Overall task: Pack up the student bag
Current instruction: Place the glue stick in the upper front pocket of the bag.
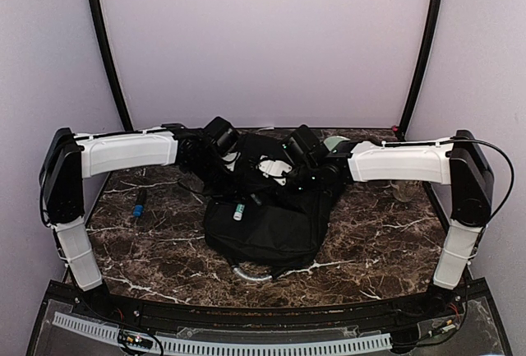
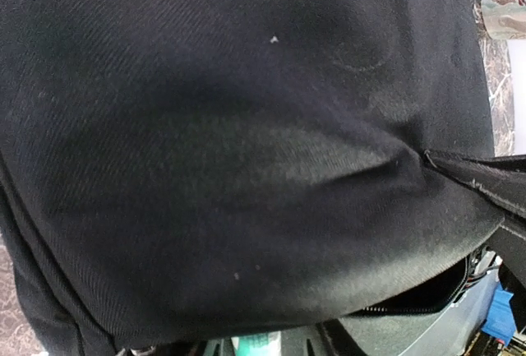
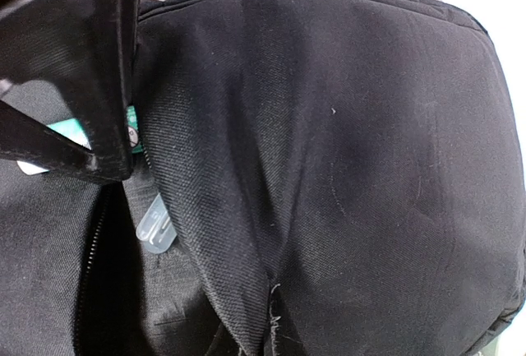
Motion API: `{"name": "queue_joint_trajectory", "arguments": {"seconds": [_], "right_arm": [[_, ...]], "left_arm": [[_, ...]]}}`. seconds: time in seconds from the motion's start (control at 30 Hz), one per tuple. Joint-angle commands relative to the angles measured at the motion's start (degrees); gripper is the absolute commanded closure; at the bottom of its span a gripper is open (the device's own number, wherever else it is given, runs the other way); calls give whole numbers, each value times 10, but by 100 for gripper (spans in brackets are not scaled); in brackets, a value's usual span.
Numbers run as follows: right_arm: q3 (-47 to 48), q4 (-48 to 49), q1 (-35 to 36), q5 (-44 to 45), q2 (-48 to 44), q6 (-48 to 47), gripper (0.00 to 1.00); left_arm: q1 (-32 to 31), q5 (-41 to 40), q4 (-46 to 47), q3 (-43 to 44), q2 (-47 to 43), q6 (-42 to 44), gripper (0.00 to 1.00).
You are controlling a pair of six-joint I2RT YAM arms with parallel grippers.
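The student bag point(image 1: 263, 228) lies flat in the middle of the marble table, black, with its grey handle loop point(image 1: 249, 275) toward the near edge. Its fabric fills the left wrist view point(image 2: 246, 126) and the right wrist view point(image 3: 370, 167). My right gripper point(image 1: 283, 182) is shut on a raised fold of the bag's cloth point(image 3: 271, 307); its fingers are hidden. A white and green tube point(image 1: 238, 210) point(image 2: 256, 343) sits at the bag's opening under my left gripper point(image 1: 233, 177), whose jaws show in the right wrist view. A clear cap point(image 3: 154, 228) shows inside the opening.
A blue pen-like object point(image 1: 138, 205) lies on the table left of the bag. A camouflage-patterned item point(image 2: 505, 9) rests beyond the bag's far side, and a pale green thing point(image 1: 333, 141) sits behind the right wrist. Both forearms reach in from the sides above the bag's far end.
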Motion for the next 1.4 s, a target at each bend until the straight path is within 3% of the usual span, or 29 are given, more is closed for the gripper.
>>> {"name": "queue_joint_trajectory", "arguments": {"seconds": [0.0, 0.23, 0.53, 0.73, 0.93, 1.37], "right_arm": [[3, 2, 23, -45, -27, -6, 99], [3, 1, 24, -51, -22, -5, 99], [7, -1, 24, -54, -14, -3, 99], [7, -2, 24, -48, -15, -3, 99], [5, -1, 24, -47, -16, -4, 99], [3, 1, 24, -47, -17, -4, 99]], "left_arm": [[-5, -36, -47, -1, -55, 22, 60], [-20, -54, -57, -115, -159, 50, 58], [-22, 22, 101, -226, -220, 29, 71], [-44, 35, 181, -230, -181, 12, 69], [-47, 11, 202, -230, -147, 3, 79], [-45, -141, 191, -96, -37, 61, 87]]}}
